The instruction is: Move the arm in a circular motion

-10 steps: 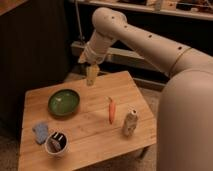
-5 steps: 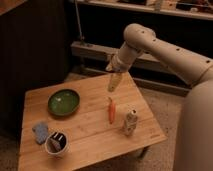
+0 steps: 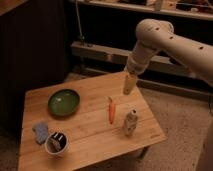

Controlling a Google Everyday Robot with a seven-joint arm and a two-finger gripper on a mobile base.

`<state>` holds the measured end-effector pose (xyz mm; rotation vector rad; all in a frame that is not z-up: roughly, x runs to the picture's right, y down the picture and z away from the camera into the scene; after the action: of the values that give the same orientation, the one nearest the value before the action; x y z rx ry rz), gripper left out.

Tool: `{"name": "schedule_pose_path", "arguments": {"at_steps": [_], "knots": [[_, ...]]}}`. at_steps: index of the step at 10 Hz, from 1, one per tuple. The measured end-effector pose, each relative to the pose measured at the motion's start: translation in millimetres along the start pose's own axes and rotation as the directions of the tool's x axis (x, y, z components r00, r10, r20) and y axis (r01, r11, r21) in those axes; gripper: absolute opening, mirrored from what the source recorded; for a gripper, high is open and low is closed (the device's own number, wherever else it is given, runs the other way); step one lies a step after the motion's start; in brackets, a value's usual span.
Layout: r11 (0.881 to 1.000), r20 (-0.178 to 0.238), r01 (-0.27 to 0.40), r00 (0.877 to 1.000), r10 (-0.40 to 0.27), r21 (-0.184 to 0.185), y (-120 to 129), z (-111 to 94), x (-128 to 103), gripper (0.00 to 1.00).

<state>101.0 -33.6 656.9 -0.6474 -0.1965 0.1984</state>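
Observation:
The arm is large, made of thick off-white rounded segments with small dark holes, and reaches in from the right. Its tan flat gripper hangs down over the far right part of the wooden table, above and behind an orange carrot. The gripper holds nothing that I can see.
On the table are a green bowl, a blue sponge, a white cup with dark items and a small upright bottle. Dark shelving and a metal rail stand behind the table. Speckled floor lies to the right.
The arm has swung rightward across the far side of the table, from above the bowl side to above the carrot side, with the gripper now a little lower.

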Motion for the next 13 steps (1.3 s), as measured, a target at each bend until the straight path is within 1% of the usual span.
{"name": "schedule_pose_path", "arguments": {"at_steps": [1,2,4,5,6,7,8,9,10,11,12,13], "knots": [[1.0,-0.031,-0.009,0.999,0.008,-0.014,18.4,-1.7,-0.3,0.8],[0.999,-0.052,-0.016,0.999,0.015,-0.036,32.9,-0.6,-0.2,0.8],[0.995,-0.082,-0.041,0.996,0.033,-0.095,59.0,14.9,8.7,0.8],[0.993,-0.086,-0.044,0.996,0.035,-0.105,70.0,21.3,9.1,0.8],[0.994,-0.085,-0.037,0.996,0.028,-0.104,80.9,25.5,7.1,0.8],[0.996,-0.083,-0.021,0.997,0.013,-0.091,88.4,24.9,1.3,0.8],[0.997,-0.066,0.002,0.998,-0.007,-0.075,94.5,19.7,-7.8,0.8],[0.998,-0.019,0.036,0.999,-0.037,-0.057,100.5,8.7,-18.8,0.8],[0.997,0.039,0.065,0.997,-0.063,-0.035,105.6,-6.2,-27.9,0.8],[0.995,0.103,0.102,0.99,-0.101,-0.006,111.8,-26.8,-42.8,0.8],[0.99,0.159,0.142,0.977,-0.143,0.02,117.8,-47.3,-60.1,0.8],[0.981,0.211,0.188,0.958,-0.195,0.052,123.8,-68.4,-81.4,0.8]]}}
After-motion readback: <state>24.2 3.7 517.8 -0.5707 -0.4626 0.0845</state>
